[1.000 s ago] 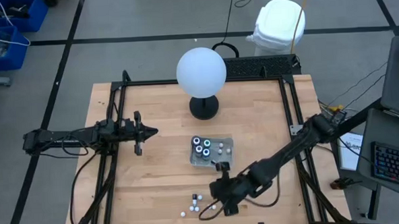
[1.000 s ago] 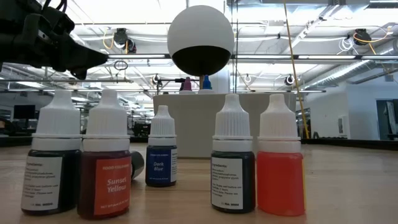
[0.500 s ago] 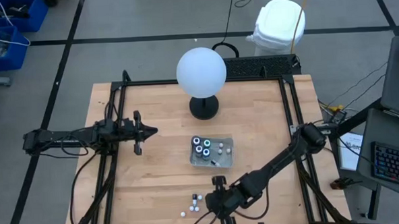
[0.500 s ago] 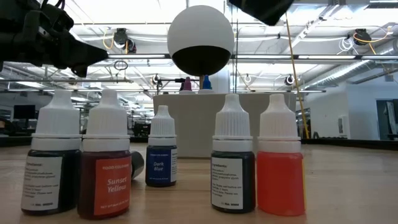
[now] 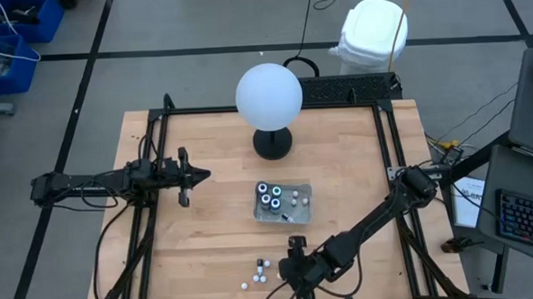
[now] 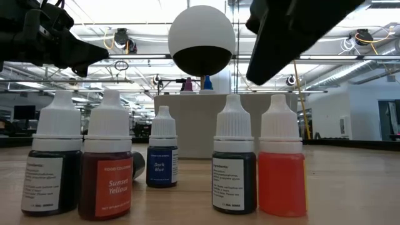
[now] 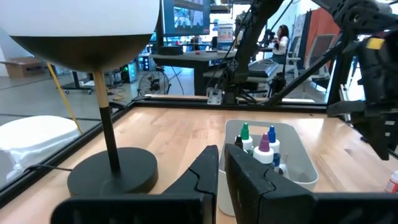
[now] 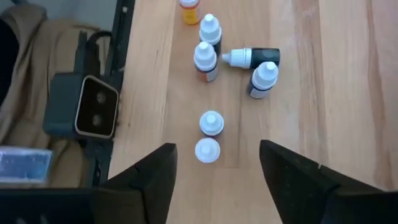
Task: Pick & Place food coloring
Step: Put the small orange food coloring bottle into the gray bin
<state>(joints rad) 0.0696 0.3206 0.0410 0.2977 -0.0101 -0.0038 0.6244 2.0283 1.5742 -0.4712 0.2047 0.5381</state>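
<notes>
A: From above, where does the food coloring sit?

B: In two lots. A few bottles stand in the clear tray (image 5: 283, 203) mid-bench, and a loose cluster of small bottles (image 5: 258, 272) sits near the front edge of the bench (image 5: 213, 152). The right gripper (image 5: 293, 276) hangs just beside that cluster, I'd say to take one for the tray. The left gripper (image 5: 196, 177) waits well apart on the left side, pointing toward the middle.

A: And at bench level?

B: Five bottles stand upright in a row, the "Sunset Yellow" bottle (image 6: 107, 156) touching its dark neighbour, with the orange bottle (image 6: 282, 157) at the end. The right arm looms dark overhead. The white globe lamp (image 6: 201, 41) stands behind.

A: Left wrist?

B: Its own fingers (image 7: 205, 177) are pressed together, clenched on nothing. The tray lies ahead, the lamp base to one side, with bare wood between.

A: Right wrist?

B: Fingers (image 8: 155, 171) spread wide and released, straddling two upright white caps (image 8: 208, 149). One bottle (image 8: 252, 58) lies tipped over. The bench edge and a camera box run close alongside, so there is little room on that side; open wood on the other.
</notes>
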